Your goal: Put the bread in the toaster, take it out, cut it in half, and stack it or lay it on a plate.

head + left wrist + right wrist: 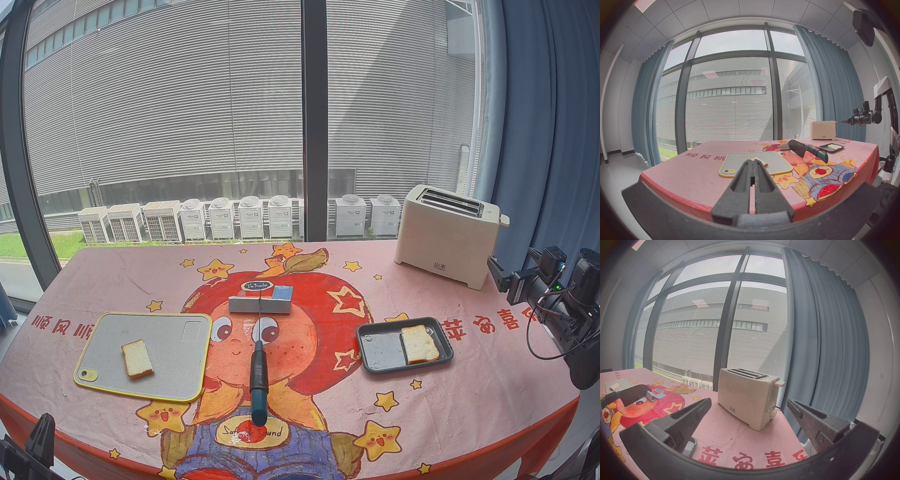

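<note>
A half slice of bread (137, 359) lies on the grey cutting board (169, 340) at the left. Another half slice (418, 343) lies in the dark rectangular plate (378, 351) on the right. The cream toaster (447, 234) stands at the back right with its slots empty. A knife (259, 375) rests with its blade in a grey holder (260, 304) at the middle, teal handle toward me. My left gripper (752, 184) is shut and empty, off the table's front left corner (42, 431). My right gripper (749, 402) is open and empty, in the air beside the toaster (747, 396), off the table's right edge (500, 275).
A pink printed cloth (475, 387) covers the table, with bare room along the front right and back left. A large window and a blue curtain (550, 125) stand behind the table.
</note>
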